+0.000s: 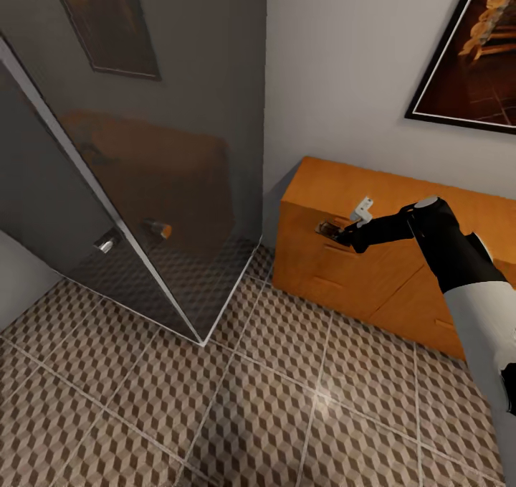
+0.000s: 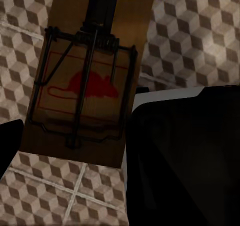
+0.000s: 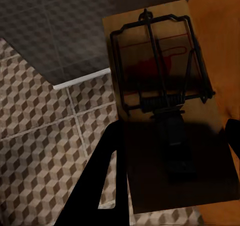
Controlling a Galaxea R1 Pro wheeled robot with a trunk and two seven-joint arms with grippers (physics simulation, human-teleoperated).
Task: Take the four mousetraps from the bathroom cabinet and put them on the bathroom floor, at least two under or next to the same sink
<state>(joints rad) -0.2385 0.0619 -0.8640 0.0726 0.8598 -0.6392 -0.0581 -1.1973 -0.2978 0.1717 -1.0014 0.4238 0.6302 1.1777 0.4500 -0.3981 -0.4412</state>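
In the left wrist view a tan mousetrap (image 2: 85, 96) with dark wire and a red mark hangs over the cube-patterned bathroom floor (image 2: 200, 46). My left gripper (image 2: 102, 16) is shut on its end. A second mousetrap (image 3: 160, 71) is in the right wrist view, with my right gripper (image 3: 172, 136) shut on it beside the orange-brown cabinet (image 3: 220, 16). In the head view my right gripper (image 1: 331, 229) is stretched out to the cabinet (image 1: 401, 286), close against its upper front. The sink is out of view.
A dark glass shower partition (image 1: 143, 186) with round chrome knobs stands at the left, its corner reaching onto the floor (image 1: 251, 401). Framed pictures hang on the walls. A small white part of my right gripper shows against the cabinet.
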